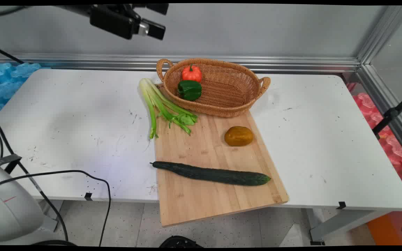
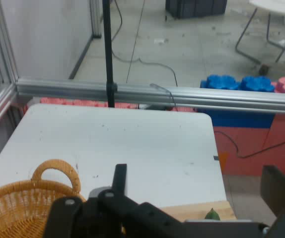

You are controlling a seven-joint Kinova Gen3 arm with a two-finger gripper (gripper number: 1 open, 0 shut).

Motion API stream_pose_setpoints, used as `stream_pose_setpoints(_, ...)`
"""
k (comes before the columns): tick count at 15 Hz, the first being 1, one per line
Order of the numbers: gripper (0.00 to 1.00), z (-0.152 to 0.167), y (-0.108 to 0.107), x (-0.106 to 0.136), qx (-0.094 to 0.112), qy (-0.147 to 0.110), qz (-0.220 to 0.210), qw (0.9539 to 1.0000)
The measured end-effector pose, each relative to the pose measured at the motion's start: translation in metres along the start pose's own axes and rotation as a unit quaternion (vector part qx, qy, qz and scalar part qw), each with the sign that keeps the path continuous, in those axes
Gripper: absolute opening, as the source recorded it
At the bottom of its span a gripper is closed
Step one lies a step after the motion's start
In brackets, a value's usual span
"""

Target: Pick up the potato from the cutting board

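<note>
1. While the black two-finger tool [image 1: 152, 21] hangs high at the top edge, well above everything, the white rectangular desk [image 1: 65, 122] lies below it.
2. Light wooden rectangular cutting board [image 1: 208, 195] sits on desk mid-right, its near corner overhanging the desk's front edge.
3. Oval woven wicker basket with two handles [image 1: 229, 90] rests on the board's far end; hand view shows one handle [image 2: 55, 171] and the rim at lower left.
4. Long dark green cucumber [image 1: 211, 173] lies across the board's near part, stem tip past the left edge.
5. Pale green celery stalks [image 1: 159, 104] lie half on the board's left edge, half on desk, beside the basket.
6. Brown-yellow oval potato-like item [image 1: 238, 136] sits on the board between basket and cucumber.
7. Green bell pepper [image 1: 189, 90] in the basket's left part, touching small orange pumpkin [image 1: 191, 73] behind it.
8. Tool fingers [image 2: 120, 178] stand wide apart in the hand view, nothing held.
</note>
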Motion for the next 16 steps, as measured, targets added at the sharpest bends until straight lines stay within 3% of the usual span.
stream_pose_setpoints(7,1.00,0.030,0.000,-0.005,-0.004,-0.059,-0.003,0.9983)
stream_pose_setpoints(16,1.00,0.105,-0.010,-0.016,0.005,-0.151,0.005,0.9886)
